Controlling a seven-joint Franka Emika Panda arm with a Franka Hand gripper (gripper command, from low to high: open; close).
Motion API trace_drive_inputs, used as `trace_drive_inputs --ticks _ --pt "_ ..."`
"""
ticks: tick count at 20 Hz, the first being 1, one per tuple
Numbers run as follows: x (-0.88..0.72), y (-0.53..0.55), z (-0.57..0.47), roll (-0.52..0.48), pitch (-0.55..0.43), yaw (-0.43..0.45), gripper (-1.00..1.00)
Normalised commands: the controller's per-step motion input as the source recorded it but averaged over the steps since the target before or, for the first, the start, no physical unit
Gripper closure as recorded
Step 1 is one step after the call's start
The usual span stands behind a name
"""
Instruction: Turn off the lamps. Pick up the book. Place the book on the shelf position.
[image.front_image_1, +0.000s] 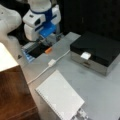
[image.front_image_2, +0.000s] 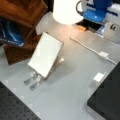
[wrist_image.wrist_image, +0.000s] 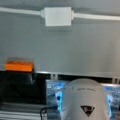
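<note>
The black box (image.front_image_1: 96, 48) with a silver-grey lower half and a white latch (image.front_image_1: 85, 55) on its front is shut, so what it holds cannot be told. In a front view, the box (image.front_image_2: 107, 96) shows only as a dark corner, with its small white latch sticking out above the grey table (image.front_image_2: 72, 82).

No writing can be read anywhere. In the wrist view, a dark triangular mark (wrist_image.wrist_image: 87, 109) sits on a rounded grey-white housing (wrist_image.wrist_image: 83, 100), and faint lettering above it is too blurred to make out.

The book (image.front_image_1: 60, 96) is a thin, pale grey-white slab with a faintly speckled face. It leans tilted on a small clear stand (image.front_image_2: 32, 80) on the table, well apart from the box, toward a front view's bottom left. In a front view, the book (image.front_image_2: 46, 53) stands just beside the dark reddish-brown wooden shelf (image.front_image_2: 22, 11), not on it. That same shelf (image.front_image_1: 15, 92) fills a front view's lower left.

A white lamp shade (image.front_image_2: 67, 11) glows, casting warm light on the table below it. A white cable with an inline switch (image.front_image_1: 51, 62) runs across the table between the book and the box; the switch (wrist_image.wrist_image: 58, 16) also shows at the top of the wrist view. A small orange piece (image.front_image_1: 48, 50) lies at the table's far edge.

The gripper (image.front_image_1: 41, 41) is raised behind that far edge, beyond the switch and well apart from the book. Whether its fingers are spread or together cannot be told.
</note>
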Motion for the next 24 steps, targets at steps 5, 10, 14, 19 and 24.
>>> trace_drive_inputs --ticks 5,10,14,19,24 --pt "-0.37 0.3 -0.28 0.039 -0.147 -0.138 -1.0" --pt "-0.32 0.28 -0.27 0.038 -0.17 -0.122 -1.0" --pt "-0.28 0.27 -0.17 -0.001 -0.179 -0.157 -1.0" --pt "-0.25 0.19 -0.15 0.007 -0.195 -0.139 -1.0" --pt "-0.21 0.16 -0.17 0.05 -0.201 -0.137 1.0"
